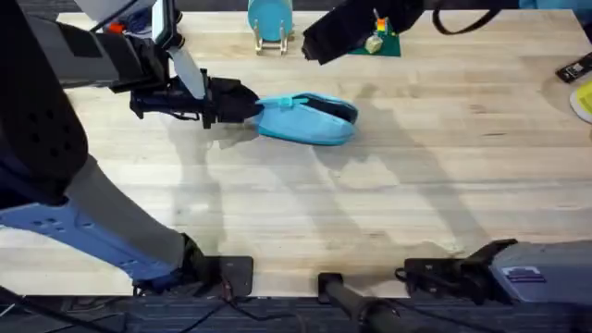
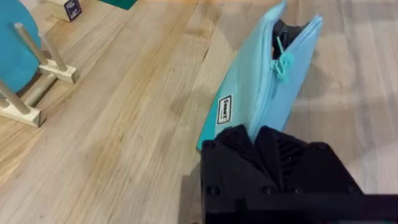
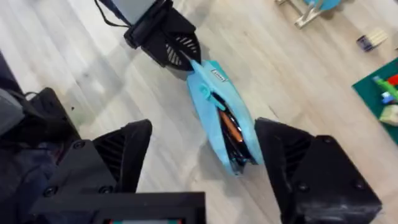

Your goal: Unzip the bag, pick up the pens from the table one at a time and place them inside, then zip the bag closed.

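The light-blue bag (image 1: 310, 120) lies on its side at the middle-left of the table (image 1: 416, 185), its zipper open along the top. My left gripper (image 1: 248, 104) is shut on the bag's left end; in the left wrist view the black fingers (image 2: 239, 146) pinch the fabric of the bag (image 2: 255, 93) below the zipper pull (image 2: 283, 62). Dark pens (image 3: 231, 132) with some orange lie inside the open bag (image 3: 205, 99). My right gripper (image 3: 205, 146) hangs well above the bag, open wide, and shows as a dark shape (image 1: 324, 42) in the overhead view.
A teal disc on a wooden stand (image 1: 269, 23) stands at the back, also in the left wrist view (image 2: 25, 68). A green plate with small blocks (image 1: 381, 42) sits behind the bag. A black object (image 1: 575, 67) lies at the right edge.
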